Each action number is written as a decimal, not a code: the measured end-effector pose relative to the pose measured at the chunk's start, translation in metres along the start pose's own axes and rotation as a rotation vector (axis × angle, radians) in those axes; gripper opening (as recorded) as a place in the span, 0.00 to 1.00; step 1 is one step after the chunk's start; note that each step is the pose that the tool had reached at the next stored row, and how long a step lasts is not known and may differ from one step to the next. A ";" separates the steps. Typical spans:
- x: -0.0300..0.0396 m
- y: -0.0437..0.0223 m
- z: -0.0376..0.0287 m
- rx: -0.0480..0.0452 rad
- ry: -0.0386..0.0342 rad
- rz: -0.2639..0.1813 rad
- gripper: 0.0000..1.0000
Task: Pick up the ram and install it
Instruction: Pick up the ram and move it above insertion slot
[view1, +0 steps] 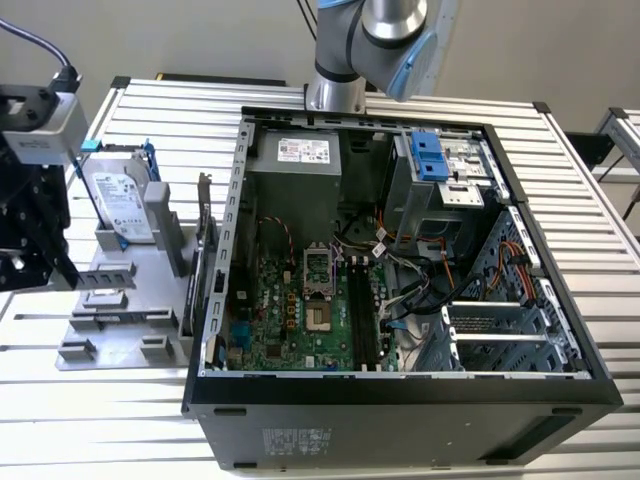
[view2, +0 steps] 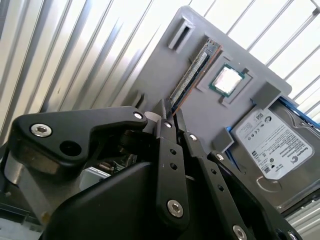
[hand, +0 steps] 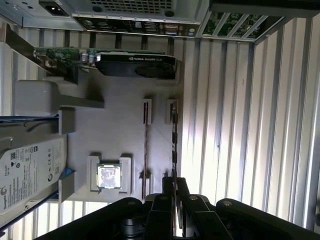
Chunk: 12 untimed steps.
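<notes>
Claw (view2: 170, 112) nearly closed, pinching ram (view2: 193, 74) end; ram edge-up above tray (view2: 159, 70).

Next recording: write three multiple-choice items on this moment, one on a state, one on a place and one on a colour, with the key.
1. The computer case is: A shut by a side panel; B open, with the motherboard showing; C turned face down.
2. The ram is: A in a motherboard slot; B on top of the computer case; C in the claw, above the grey tray.
3. The bracket around the hard drive is: A blue; B red; C yellow.
Key: 1 B, the exterior view looks straight onto the board; 2 C, the second wrist view shows the stick in the claw; 3 A, blue edges frame the drive.
</notes>
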<state>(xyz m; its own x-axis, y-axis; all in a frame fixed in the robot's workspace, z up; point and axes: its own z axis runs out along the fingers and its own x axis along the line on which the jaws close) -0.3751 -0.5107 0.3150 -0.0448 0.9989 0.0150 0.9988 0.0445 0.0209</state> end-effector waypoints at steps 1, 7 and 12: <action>0.0000 0.0000 -0.0009 0.0001 0.0000 0.000 0.00; 0.0001 0.0001 -0.0066 0.0000 0.0000 0.000 0.00; 0.0002 0.0002 -0.0110 -0.0001 0.0000 0.000 0.00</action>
<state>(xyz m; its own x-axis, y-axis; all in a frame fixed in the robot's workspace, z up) -0.3752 -0.5107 0.3260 -0.0448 0.9989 0.0150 0.9988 0.0445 0.0210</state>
